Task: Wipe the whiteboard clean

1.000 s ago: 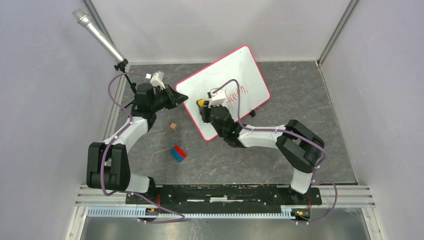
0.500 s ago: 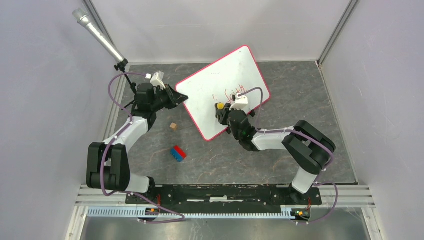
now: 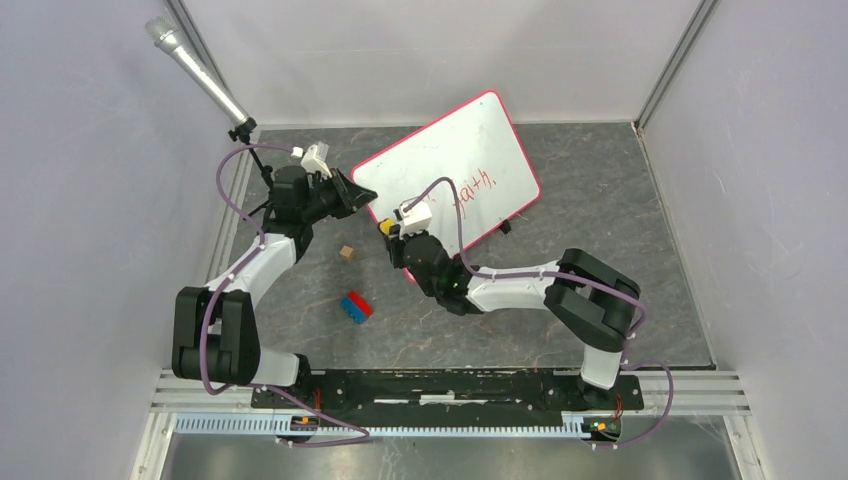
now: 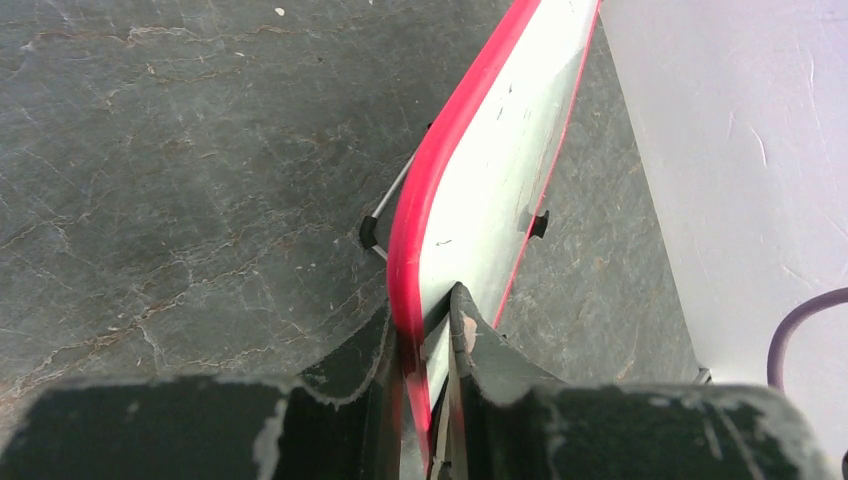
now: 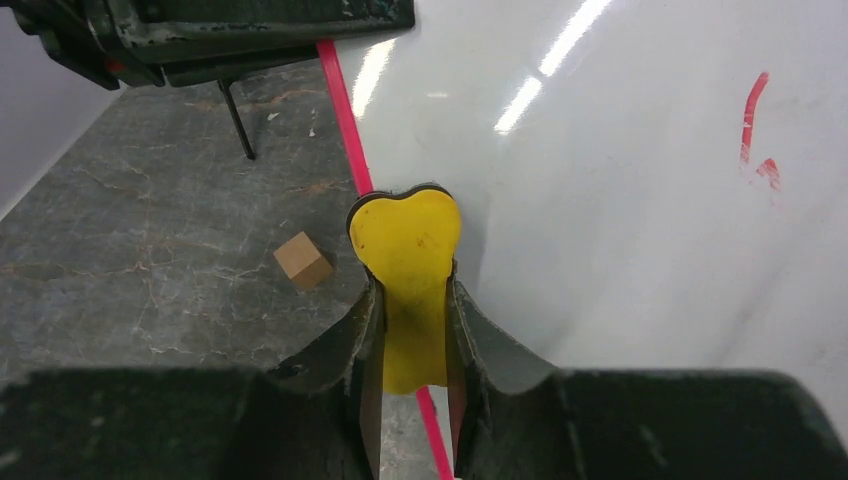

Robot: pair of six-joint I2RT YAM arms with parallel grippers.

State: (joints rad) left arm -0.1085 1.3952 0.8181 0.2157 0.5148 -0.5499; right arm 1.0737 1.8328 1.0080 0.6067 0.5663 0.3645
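Note:
The whiteboard, white with a red-pink rim, stands tilted at the back middle of the table with red writing on its right half. My left gripper is shut on the board's left rim. My right gripper is shut on a yellow eraser held at the board's lower left edge, over the rim. The red marks lie to the right of the eraser in the right wrist view.
A small wooden cube lies left of the right gripper, also in the right wrist view. A red and blue block lies nearer the front. A microphone on a stand leans at the back left. Walls close in three sides.
My right gripper with the eraser has swept from the board's middle right, by the writing, down and left to the lower left edge. The left gripper and board have stayed put.

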